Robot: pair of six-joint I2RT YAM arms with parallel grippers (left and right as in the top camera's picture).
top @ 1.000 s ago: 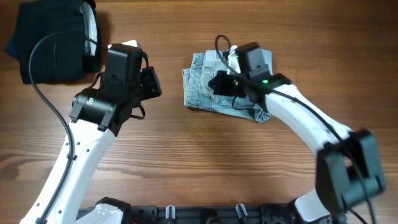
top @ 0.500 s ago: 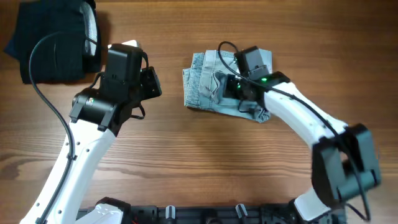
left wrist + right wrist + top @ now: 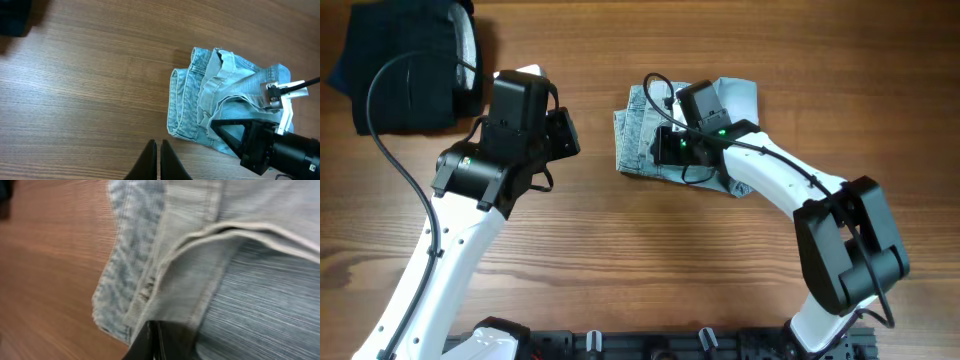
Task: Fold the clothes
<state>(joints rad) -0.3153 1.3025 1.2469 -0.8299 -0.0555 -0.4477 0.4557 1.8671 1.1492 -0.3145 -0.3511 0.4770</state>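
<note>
The light blue denim shorts lie folded in a small bundle on the wooden table, right of centre at the back. My right gripper rests on top of them, fingers shut, tips tucked against a hem fold. In the right wrist view the shut fingers touch the denim; I see no cloth between them. My left gripper is shut and empty, to the left of the shorts. The left wrist view shows its closed tips above bare wood, with the shorts ahead.
A black folded garment with a pale lining lies at the back left corner; its edge shows in the left wrist view. The right arm's cable loops over the shorts.
My right gripper has come down onto the top of the shorts. The left arm has not moved.
</note>
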